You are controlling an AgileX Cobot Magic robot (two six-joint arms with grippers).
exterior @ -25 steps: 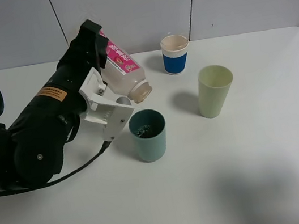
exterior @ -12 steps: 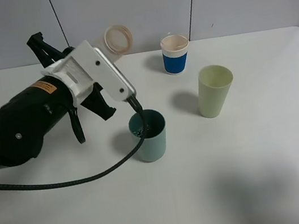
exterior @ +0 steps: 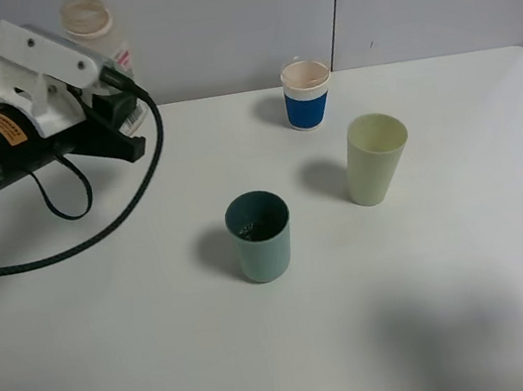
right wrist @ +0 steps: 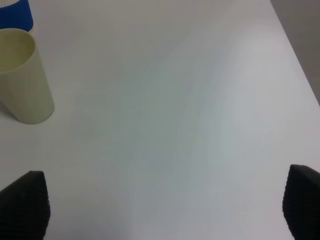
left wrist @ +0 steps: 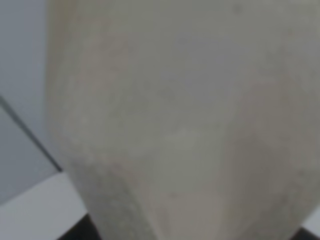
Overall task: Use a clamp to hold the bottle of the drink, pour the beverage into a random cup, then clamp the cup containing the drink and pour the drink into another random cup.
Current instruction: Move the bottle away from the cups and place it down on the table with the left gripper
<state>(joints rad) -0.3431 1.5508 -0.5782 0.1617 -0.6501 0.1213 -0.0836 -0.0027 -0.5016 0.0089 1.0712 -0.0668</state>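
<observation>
Standing alone near the middle of the white worktop (exterior: pixel 464 322), the teal tumbler (exterior: pixel 260 236) holds a little dark beverage (exterior: pixel 250 226) low in its shadowed inside, too dim to tell its colour. Well apart from the tumbler, back and to its left by the wall, the left gripper (exterior: pixel 124 113) has its jaws closed on the bottle (exterior: pixel 97 32), held upright and capless, wide mouth up. The left wrist view shows only a pale blur of the bottle's side (left wrist: pixel 190 125), and whether any drink is in it cannot be told. Near the tumbler, to its right, stands the pale yellow-green cup (exterior: pixel 376 158), showing only pale inner wall. Behind the tumbler and to its right is the blue-banded white cup (exterior: pixel 307 94). The right gripper (right wrist: pixel 162 210) hangs over bare worktop beyond the pale cup, jaws wide apart with nothing between them.
</observation>
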